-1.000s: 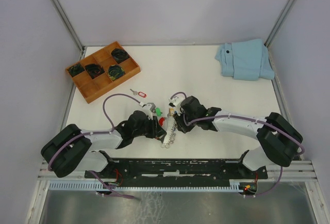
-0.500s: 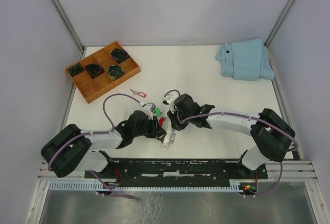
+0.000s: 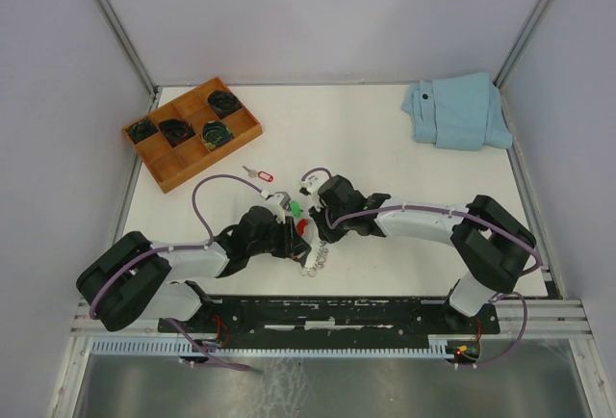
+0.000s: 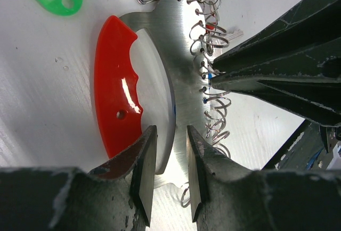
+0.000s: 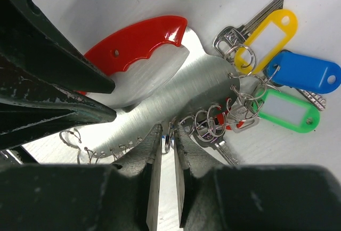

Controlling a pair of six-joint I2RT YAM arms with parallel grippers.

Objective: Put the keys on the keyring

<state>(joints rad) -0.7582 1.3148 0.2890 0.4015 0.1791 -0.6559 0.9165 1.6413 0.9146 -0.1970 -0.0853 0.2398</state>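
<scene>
The left gripper [image 4: 170, 151] is clamped on the steel plate of the keyring [image 4: 184, 55]; the right gripper [image 5: 168, 133] pinches one of its wire rings. From above, the green-tagged key [image 3: 296, 208] lies loose just beside them near twelve o'clock, and the red-tagged key [image 3: 260, 175] lies farther off at eleven. Neither looks threaded yet.

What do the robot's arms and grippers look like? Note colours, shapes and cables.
The left arm and right arm have white shells between black joints, bulky black shoulder housings and looping purple cables. The left gripper and right gripper have dark, tapering wedge fingers with scuffed edges.
</scene>
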